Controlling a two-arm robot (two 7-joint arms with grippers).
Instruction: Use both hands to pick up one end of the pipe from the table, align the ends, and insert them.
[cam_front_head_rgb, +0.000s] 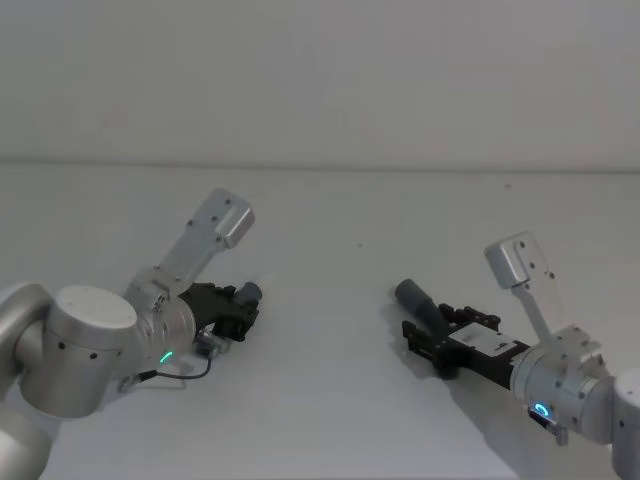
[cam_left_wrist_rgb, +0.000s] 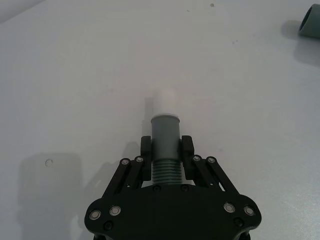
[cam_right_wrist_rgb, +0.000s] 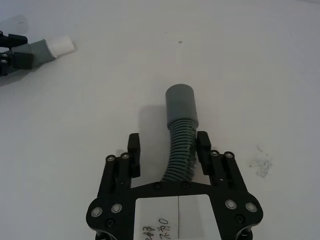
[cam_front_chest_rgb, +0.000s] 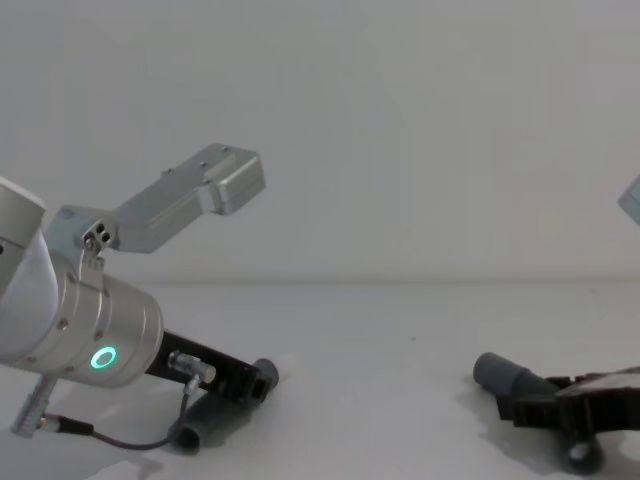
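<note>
Left claw (cam_front_head_rgb: 243, 312): low over the table (cam_front_head_rgb: 330, 400), on its left half, nearer the near edge than the far one. Fingers (cam_left_wrist_rgb: 146, 146) are drawn in tight on both sides of the spigot piece (cam_left_wrist_rgb: 165, 131), pads pressed against its smooth grey collar just ahead of the ribbing. Firm hold. The white tip (cam_left_wrist_rgb: 164, 102) sticks out past my fingertips and points across toward the table's right half. From the chest camera, the ribbed tail (cam_front_chest_rgb: 200, 430) of this piece droops behind the claw and meets the surface. Green ring light (cam_front_chest_rgb: 103, 357) is lit on that wrist.

Right claw (cam_front_head_rgb: 432, 325): also low, on the right half of the table, again toward the near edge. Fingers (cam_right_wrist_rgb: 134, 145) are spread apart and straddle the socket piece (cam_right_wrist_rgb: 180, 150). One pad sits just beside the ribbed hose; I cannot tell whether it touches. The other stands off, with bare table between it and the hose. No grip here.

The socket piece lies on the table, curved. Its wide grey cuff (cam_right_wrist_rgb: 180, 102) reaches out beyond my fingertips and is aimed toward the far left corner. It casts a shadow close under itself.

Ends: white tip and cuff are well apart, with a stretch of bare table between them near the middle. They are not lined up and not joined. From my left wrist, the cuff shows far off across the table. From my right wrist, the white tip shows far off, held in the other claw.
</note>
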